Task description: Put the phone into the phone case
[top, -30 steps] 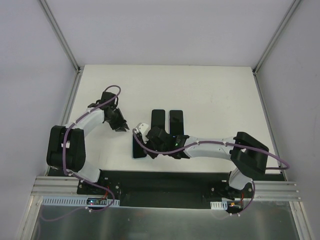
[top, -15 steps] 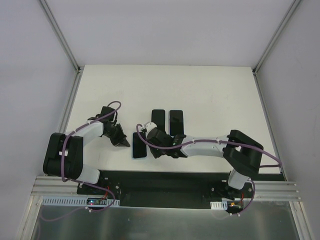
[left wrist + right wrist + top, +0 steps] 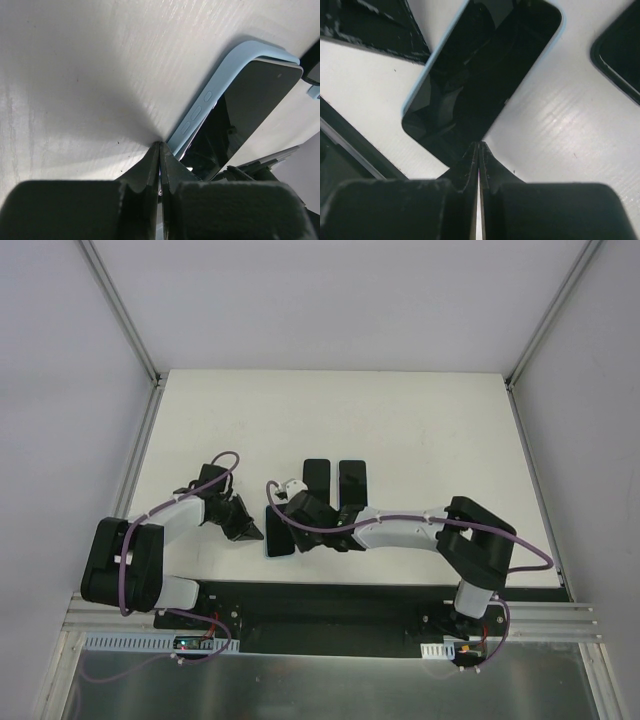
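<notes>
The white table (image 3: 420, 420) runs between a left rail (image 3: 140, 445) and a right rail (image 3: 533, 465), with a black base strip (image 3: 340, 605) along its near edge. Open white surface fills the far half.

The left arm (image 3: 175, 495) reaches in from the near-left corner (its near part covers part of the left rail). The left tool (image 3: 248, 529) is down low, left of centre, its two fingers pressed flat together on nothing. Its tip sits right at the left long edge of the phone case (image 3: 199, 109), a light-blue shell whose side buttons face it; whether tip and shell touch I cannot tell.

The phone (image 3: 250, 95) lies screen up inside that case, flat on the table just beyond the base strip, lengthwise toward the far side. A pale line shows at one corner, so I cannot tell whether it is seated flush there.

The right tool (image 3: 479, 146) is clenched and empty too, its tip at the phone's right long edge (contact unclear). A black slab (image 3: 316, 480) and a second black slab (image 3: 351, 483) lie side by side just beyond and to the right, close together. The right arm (image 3: 400, 530) stretches low across the near table, with open surface beyond it to the right rail.
</notes>
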Controlling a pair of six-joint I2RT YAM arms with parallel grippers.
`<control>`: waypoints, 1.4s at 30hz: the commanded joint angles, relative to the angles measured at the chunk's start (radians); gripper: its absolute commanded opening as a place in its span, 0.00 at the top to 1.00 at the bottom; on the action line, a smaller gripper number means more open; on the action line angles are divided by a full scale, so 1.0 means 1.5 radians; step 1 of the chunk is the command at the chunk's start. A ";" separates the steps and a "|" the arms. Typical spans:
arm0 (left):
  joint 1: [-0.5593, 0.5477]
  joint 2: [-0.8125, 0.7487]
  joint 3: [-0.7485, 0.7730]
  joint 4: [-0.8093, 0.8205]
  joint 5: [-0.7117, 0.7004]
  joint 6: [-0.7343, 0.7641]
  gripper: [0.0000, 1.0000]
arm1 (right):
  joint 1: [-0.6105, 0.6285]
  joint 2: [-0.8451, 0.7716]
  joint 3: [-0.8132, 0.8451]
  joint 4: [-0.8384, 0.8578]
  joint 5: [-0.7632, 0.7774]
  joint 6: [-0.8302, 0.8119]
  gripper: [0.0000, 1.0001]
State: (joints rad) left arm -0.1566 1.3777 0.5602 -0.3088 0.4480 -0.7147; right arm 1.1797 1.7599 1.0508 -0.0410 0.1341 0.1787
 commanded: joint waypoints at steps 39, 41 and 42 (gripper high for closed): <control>-0.017 -0.084 -0.071 0.028 -0.021 -0.038 1.00 | 0.000 0.045 0.071 -0.104 0.051 0.083 0.98; -0.017 -0.089 -0.072 0.029 -0.017 -0.042 1.00 | 0.003 0.049 0.078 -0.106 0.052 0.082 0.99; -0.020 -0.090 -0.073 0.030 -0.016 -0.044 1.00 | 0.005 0.051 0.083 -0.107 0.053 0.083 0.99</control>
State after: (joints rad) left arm -0.1719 1.2690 0.4679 -0.2558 0.4461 -0.7673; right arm 1.1702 1.8290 1.1133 -0.1802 0.1982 0.2810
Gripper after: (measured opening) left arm 0.001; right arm 0.017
